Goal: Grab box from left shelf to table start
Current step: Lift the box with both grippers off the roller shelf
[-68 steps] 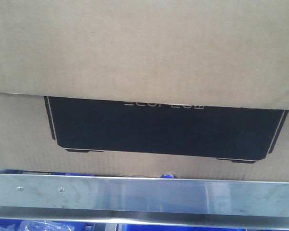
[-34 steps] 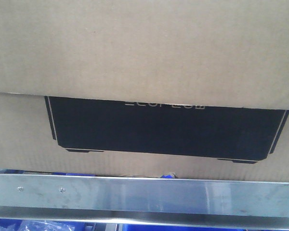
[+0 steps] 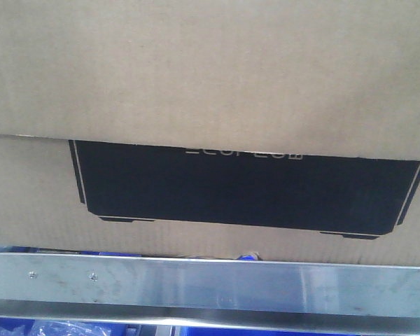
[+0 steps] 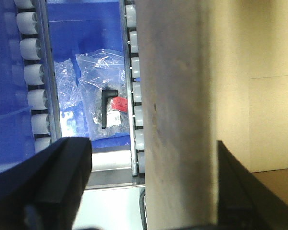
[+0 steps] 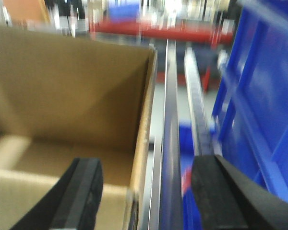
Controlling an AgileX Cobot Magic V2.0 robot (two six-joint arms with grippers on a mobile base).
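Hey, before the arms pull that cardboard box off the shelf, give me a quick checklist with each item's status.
1. Left gripper straddles box wall: ok.
2. Left fingers closed on wall: not ok, gap shows.
3. Right gripper straddles wall: ok.
4. Right fingers closed: not ok, gaps both sides.
5. Shelf rail clear of right fingers: cannot tell, blurred.

This looks like a warehouse or a parts store. Blue plastic bins (image 4: 81, 33) sit in a rack between rows of white rollers (image 4: 40, 99), and one bin holds small parts sealed in clear bags (image 4: 98, 72). Above a brushed metal shelf rail (image 3: 210, 280) stands a large cardboard box (image 3: 210, 70). Further back, blurred, runs a red rack beam (image 5: 134, 26).
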